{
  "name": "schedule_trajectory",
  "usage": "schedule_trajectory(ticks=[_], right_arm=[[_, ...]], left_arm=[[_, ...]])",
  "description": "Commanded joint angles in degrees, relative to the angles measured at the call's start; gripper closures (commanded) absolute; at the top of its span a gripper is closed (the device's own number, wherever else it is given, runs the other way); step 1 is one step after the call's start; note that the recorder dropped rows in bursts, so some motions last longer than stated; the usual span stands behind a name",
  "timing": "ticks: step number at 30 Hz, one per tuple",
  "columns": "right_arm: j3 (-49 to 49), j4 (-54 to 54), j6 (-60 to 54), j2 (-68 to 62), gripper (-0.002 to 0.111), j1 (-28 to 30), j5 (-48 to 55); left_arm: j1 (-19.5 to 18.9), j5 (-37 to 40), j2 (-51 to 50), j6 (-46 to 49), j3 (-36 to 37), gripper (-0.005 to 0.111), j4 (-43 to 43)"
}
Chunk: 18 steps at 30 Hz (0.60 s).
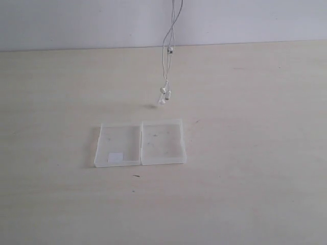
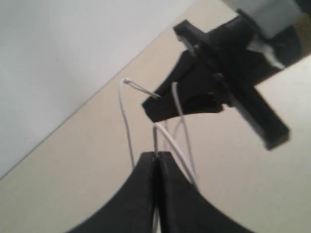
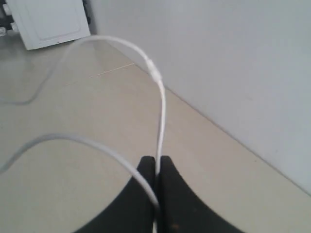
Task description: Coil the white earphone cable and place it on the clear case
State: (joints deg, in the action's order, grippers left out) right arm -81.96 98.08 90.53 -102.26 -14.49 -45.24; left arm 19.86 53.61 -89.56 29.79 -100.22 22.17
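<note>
Exterior view: the white earphone cable [image 1: 172, 30] hangs down from up high, behind the clear case [image 1: 122, 135]. Its two little earbuds [image 1: 164, 94] dangle in the air behind the case and do not touch it. A small shadow [image 1: 150, 106] lies on the table [image 1: 245, 194] behind the case. The case lies open and flat on the table, its two square halves side by side. A small white label [image 1: 115, 157] sits in the left half.

Left wrist view: the left gripper [image 2: 156, 156] has its black fingers pressed together, pinching the thin wire. The right gripper [image 3: 157, 160] pinches the wire too, fingers tight together. Both grippers are close to each other, with loops of wire between them.
</note>
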Motion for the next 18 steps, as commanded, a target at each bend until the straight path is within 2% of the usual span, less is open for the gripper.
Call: schedule_trajectory(ticks=[1,7,12,18], right_arm=[[-0.97,1.86,2.75,0.37,0.108,1.18,-7.13],[-0.97,1.86,4.08,0.37,0.108,1.29,-9.19],[-0.97,1.86,4.23,0.37,0.108,2.67,-10.77],[-0.97,1.86,5.13,0.37,0.108,4.58,-11.05]], left_arm=[[-2.11,-12.4,0.24,-0.08,7.18,0.107,-0.31],[-5.4,-18.38,0.24,-0.08,10.74,0.107,-0.41],[-8.46,-17.08,-0.12,-0.38,10.97,0.107,-0.19],[-9.31,-17.26,-1.59,-0.31,14.84,0.107,2.74]])
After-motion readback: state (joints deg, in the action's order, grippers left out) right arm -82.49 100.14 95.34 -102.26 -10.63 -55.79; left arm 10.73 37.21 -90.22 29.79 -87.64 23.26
